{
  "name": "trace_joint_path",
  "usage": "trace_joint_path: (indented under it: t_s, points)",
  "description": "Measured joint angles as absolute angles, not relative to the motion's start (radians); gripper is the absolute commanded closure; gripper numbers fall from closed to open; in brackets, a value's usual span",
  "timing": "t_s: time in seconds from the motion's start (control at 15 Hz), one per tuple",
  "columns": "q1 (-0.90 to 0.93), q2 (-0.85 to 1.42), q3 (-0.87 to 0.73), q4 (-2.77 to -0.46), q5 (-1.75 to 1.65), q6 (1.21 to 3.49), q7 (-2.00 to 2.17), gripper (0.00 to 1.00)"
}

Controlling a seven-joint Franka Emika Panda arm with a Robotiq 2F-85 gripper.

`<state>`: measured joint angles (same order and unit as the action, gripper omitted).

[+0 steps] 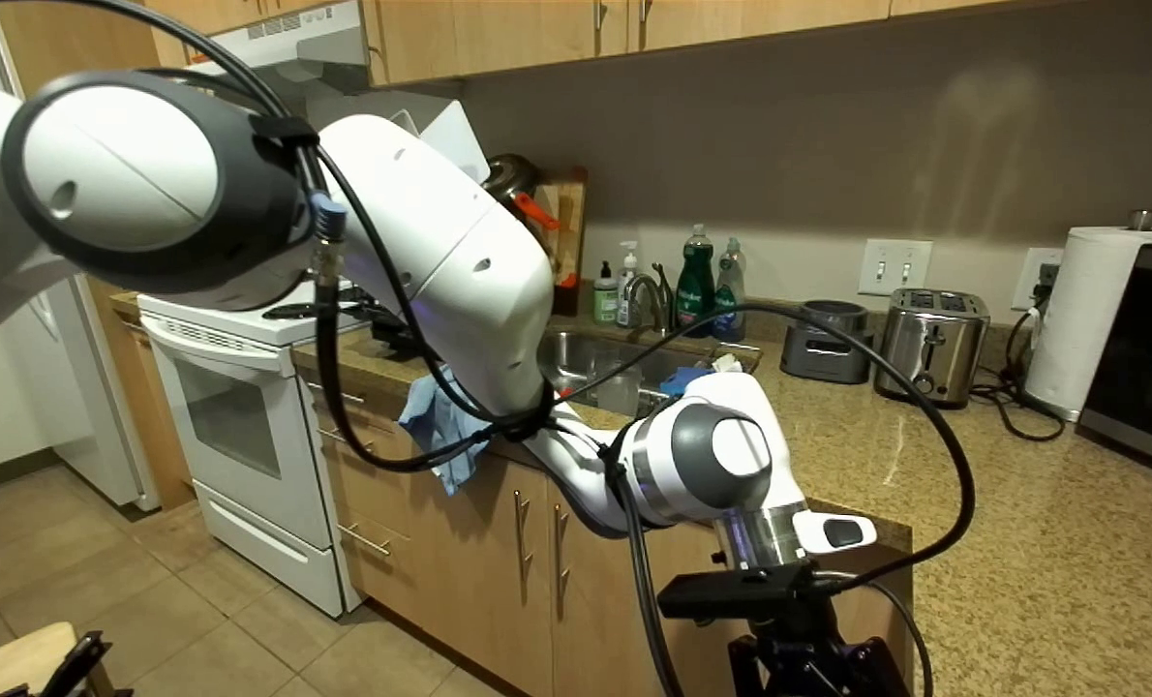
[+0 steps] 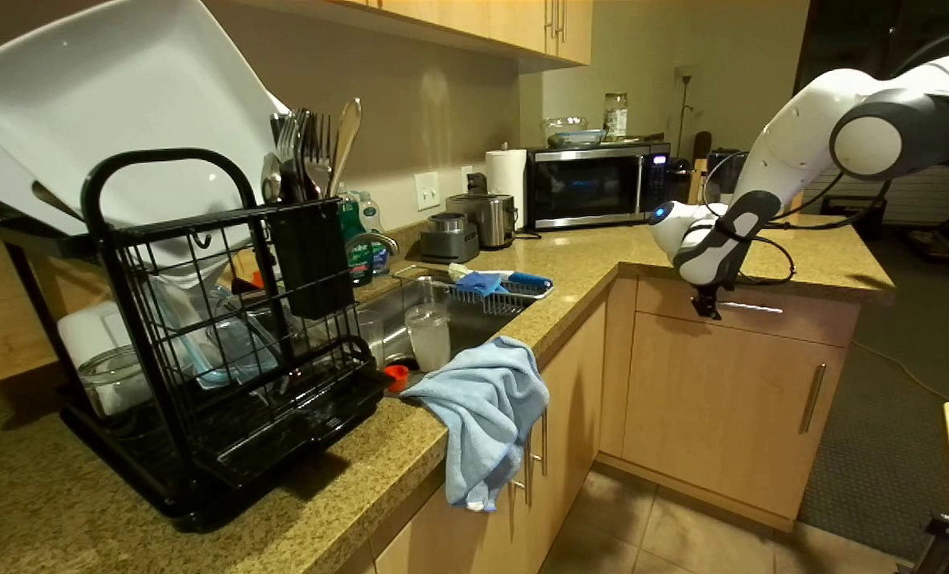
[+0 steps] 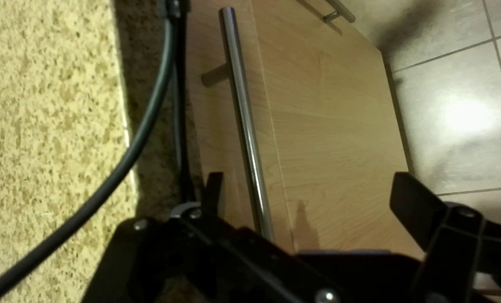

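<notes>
At the far left of an exterior view, a black dish rack (image 2: 173,155) is standing on the counter (image 2: 363,474), with a white dish (image 2: 147,104) leaning in it and forks (image 2: 317,155) poking up. Next, a cup (image 2: 428,335) is sitting in the sink (image 2: 473,325), and a blue towel (image 2: 486,414) is draping over the counter's front edge. Farther along, a toaster (image 2: 486,219), a paper towel roll (image 2: 506,187) and a microwave (image 2: 590,189) are standing in a row. To their right, the gripper (image 2: 706,307) is hanging in front of a drawer (image 2: 813,325), at the end of the white arm (image 2: 801,123). In the wrist view, the counter is filling the left, the drawer handle (image 3: 244,105) is running between the jaws, and floor tiles (image 3: 452,164) are showing at the right. The jaws are gaping wide and gripping nothing; whether they are touching the handle, I cannot tell.
</notes>
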<state>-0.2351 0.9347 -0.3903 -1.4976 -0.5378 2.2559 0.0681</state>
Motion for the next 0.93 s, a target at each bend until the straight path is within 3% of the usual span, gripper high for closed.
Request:
trace_joint_path:
  t_s: [0.93]
  points:
    - [-0.135,1.018,-0.478,-1.512,-0.776,2.343,0.355,0.00]
